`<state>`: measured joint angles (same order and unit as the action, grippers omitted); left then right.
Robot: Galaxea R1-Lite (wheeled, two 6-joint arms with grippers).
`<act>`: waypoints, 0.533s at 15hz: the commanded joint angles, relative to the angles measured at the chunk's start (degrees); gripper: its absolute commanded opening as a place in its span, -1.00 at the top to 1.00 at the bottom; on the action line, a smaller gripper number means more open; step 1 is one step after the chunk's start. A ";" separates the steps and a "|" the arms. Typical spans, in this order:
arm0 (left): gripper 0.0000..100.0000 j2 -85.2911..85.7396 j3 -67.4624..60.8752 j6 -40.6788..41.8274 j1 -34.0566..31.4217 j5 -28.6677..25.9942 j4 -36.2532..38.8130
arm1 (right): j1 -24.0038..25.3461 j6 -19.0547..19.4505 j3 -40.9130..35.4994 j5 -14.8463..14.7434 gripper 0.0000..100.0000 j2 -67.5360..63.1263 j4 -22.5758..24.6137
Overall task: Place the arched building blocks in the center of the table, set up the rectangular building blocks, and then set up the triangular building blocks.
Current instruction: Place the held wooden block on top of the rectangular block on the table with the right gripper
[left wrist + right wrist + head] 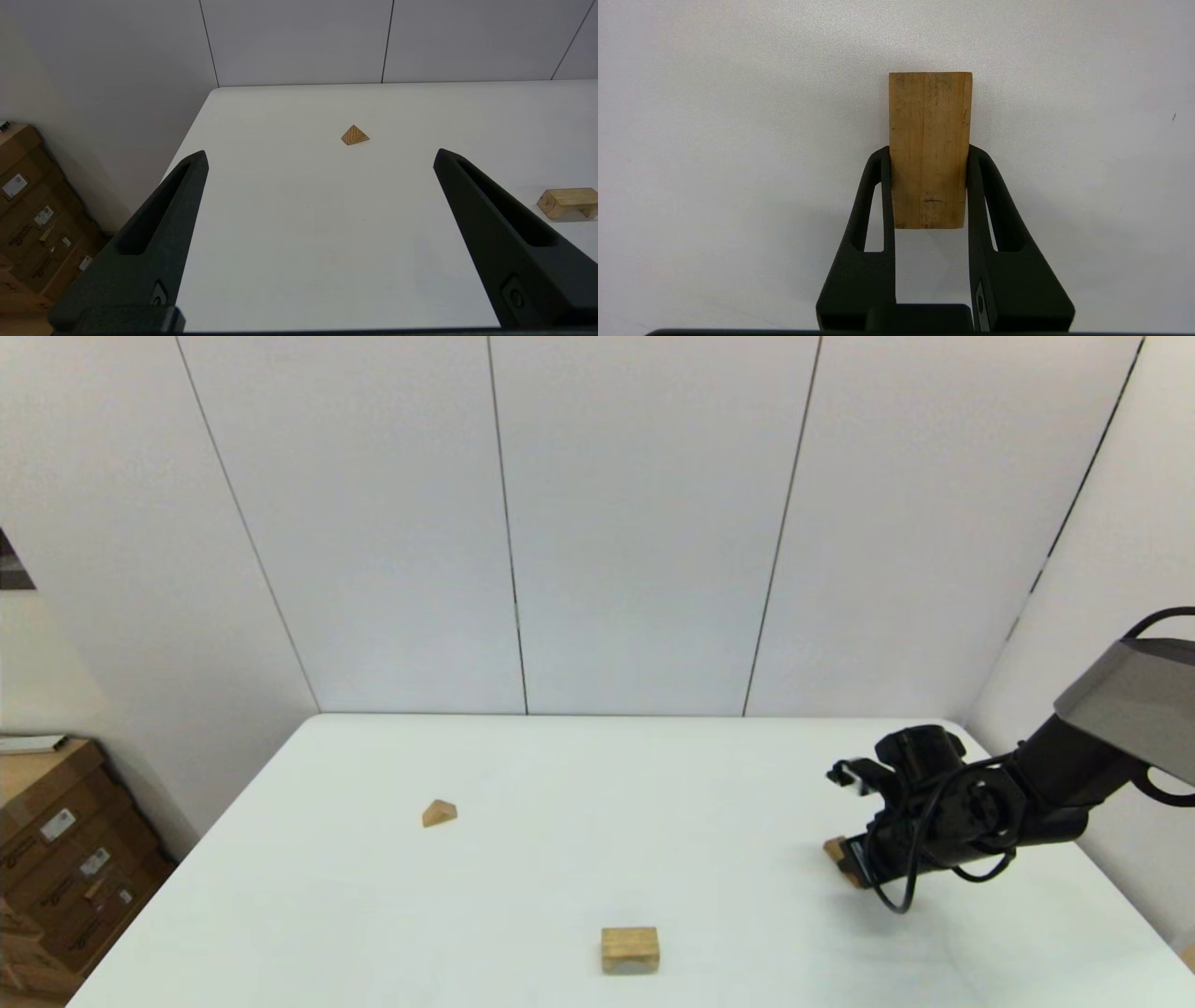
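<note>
My right gripper (929,154) is closed on the rectangular block (930,149), both fingers (882,186) pressed flat against its long edges about halfway along, down at the table (560,859) toward 3 o'clock from its middle. In the head view only a corner of that slab (836,849) peeks out past the wrist. The arched block (630,949) sits at roughly 6 o'clock, near my edge of the table, and the triangular block (439,813) rests well apart at about 9 o'clock. My left gripper (317,158) hangs back off the left side, fingers spread wide and holding nothing, looking over the triangle (354,135) and the arch (567,203). I judge the step in hand is lifting this slab and carrying it to the arch. To do that well I should keep the squeeze even so the wood does not twist, raise it straight before travelling, and bring it in level. Whether it has left the surface I cannot tell. With only 2 narrow contact lines, a quick swing could let it pivot, so slow wrist motion seems wise.
</note>
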<state>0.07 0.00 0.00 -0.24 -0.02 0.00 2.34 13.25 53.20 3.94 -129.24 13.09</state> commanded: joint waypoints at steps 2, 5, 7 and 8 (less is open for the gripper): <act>-1.00 -0.07 0.00 0.00 -0.02 0.02 0.00 | 0.65 -1.47 -1.87 2.30 1.00 5.32 -0.35; -1.00 -0.07 0.00 0.00 -0.02 0.02 0.00 | 3.90 -1.47 -6.44 6.87 1.00 16.39 -0.88; -1.00 -0.07 0.00 0.00 -0.02 -0.06 0.00 | 9.61 -1.12 -9.08 7.31 1.00 20.88 -1.05; -1.00 -0.07 0.00 0.00 -0.02 0.02 0.00 | 13.83 -0.77 -9.25 7.31 1.00 21.23 -1.23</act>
<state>0.07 0.00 0.00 -0.24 -0.05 0.00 8.13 11.85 46.74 10.44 -115.05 12.07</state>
